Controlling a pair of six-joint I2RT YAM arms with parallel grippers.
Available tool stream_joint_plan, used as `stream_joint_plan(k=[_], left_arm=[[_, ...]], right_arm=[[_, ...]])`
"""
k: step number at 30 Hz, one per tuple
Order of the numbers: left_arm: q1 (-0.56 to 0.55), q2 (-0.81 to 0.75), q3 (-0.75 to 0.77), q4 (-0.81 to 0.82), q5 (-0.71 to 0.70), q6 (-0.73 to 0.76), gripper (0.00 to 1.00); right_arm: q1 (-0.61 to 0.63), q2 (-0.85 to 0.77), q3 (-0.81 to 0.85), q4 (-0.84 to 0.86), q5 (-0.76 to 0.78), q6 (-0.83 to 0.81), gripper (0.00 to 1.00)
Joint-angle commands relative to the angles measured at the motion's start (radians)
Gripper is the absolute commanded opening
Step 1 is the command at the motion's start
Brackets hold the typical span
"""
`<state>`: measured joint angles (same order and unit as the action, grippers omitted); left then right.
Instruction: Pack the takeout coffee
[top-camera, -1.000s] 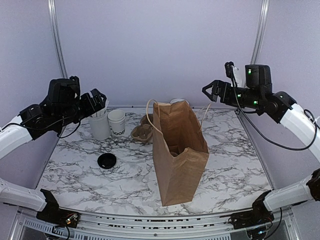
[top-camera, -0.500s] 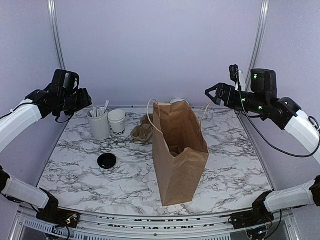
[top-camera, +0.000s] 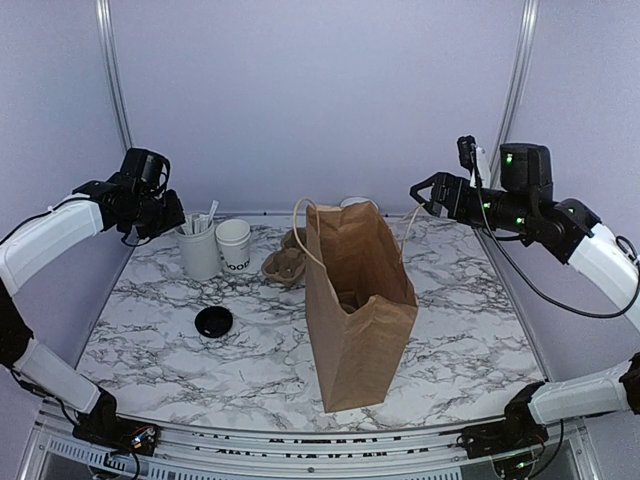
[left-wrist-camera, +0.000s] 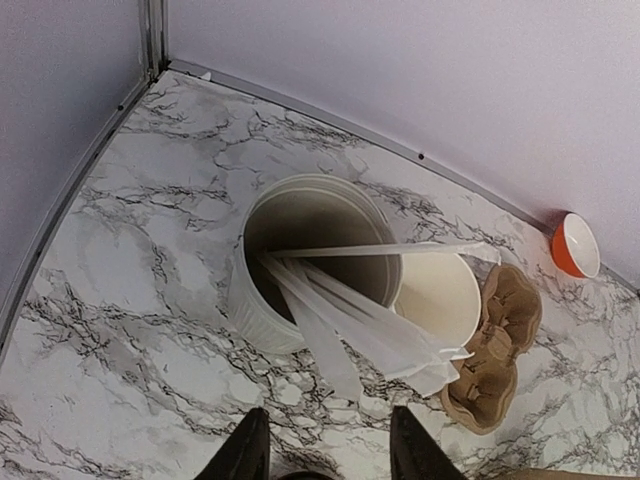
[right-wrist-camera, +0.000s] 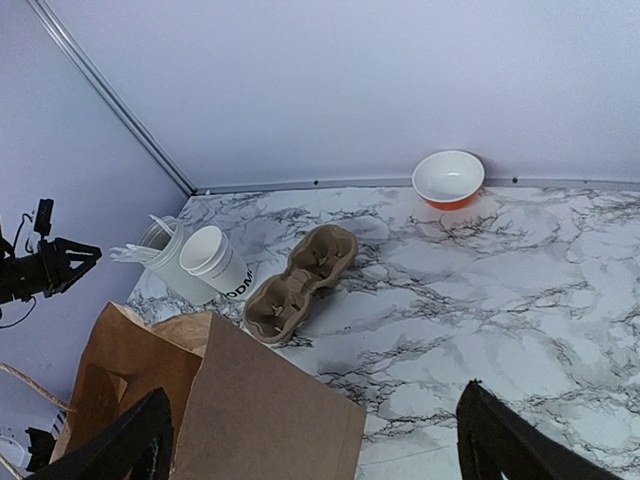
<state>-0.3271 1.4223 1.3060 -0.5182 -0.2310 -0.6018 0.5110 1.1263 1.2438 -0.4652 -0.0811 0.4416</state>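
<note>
The takeout coffee cup (top-camera: 234, 245) is small, white and lettered near its base. It stands uncovered at the back left, touching a taller white canister (top-camera: 198, 251) of sticks. Its black lid (top-camera: 213, 321) lies flat on the marble, nearer me. My left gripper (top-camera: 172, 216) hovers just left of and above the canister. In the left wrist view its jaws (left-wrist-camera: 330, 455) stand apart with nothing between them, above the canister (left-wrist-camera: 315, 255) and cup (left-wrist-camera: 440, 295). My right gripper (top-camera: 420, 193) hangs wide open and empty, high at the right beyond the brown paper bag (top-camera: 355, 300).
A brown pulp cup tray (top-camera: 285, 262) lies between the cup and the bag. An orange bowl (right-wrist-camera: 448, 178) sits by the back wall. The upright bag (right-wrist-camera: 230, 400) is open at the top, fills the table's middle and hides what is behind it. Metal rails edge the table.
My left gripper has come down lower by the canister, and its jaws have narrowed. The right arm shifted slightly right. Cup, lid and bag have not moved.
</note>
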Motion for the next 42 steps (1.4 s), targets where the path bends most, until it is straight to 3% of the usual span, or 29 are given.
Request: stream_joint_plan(k=[1, 14, 30, 42], left_arm=[[0.007, 0.036, 0.006, 0.033, 0.026, 0.015, 0.42], [0.015, 0.107, 0.028, 0.052, -0.012, 0.023, 0.36], [0.142, 0.156, 0.075, 0.062, -0.025, 0.059, 0.36], [0.159, 0.176, 0.121, 0.070, 0.108, 0.077, 0.35]], right_arm=[[-0.009, -0.029, 0.004, 0.005, 0.003, 0.008, 0.95], [-0.009, -0.043, 0.003, -0.010, 0.013, 0.010, 0.95], [-0.009, -0.053, -0.001, -0.025, 0.023, 0.006, 0.95], [-0.008, -0.050, -0.004, -0.022, 0.017, 0.012, 0.95]])
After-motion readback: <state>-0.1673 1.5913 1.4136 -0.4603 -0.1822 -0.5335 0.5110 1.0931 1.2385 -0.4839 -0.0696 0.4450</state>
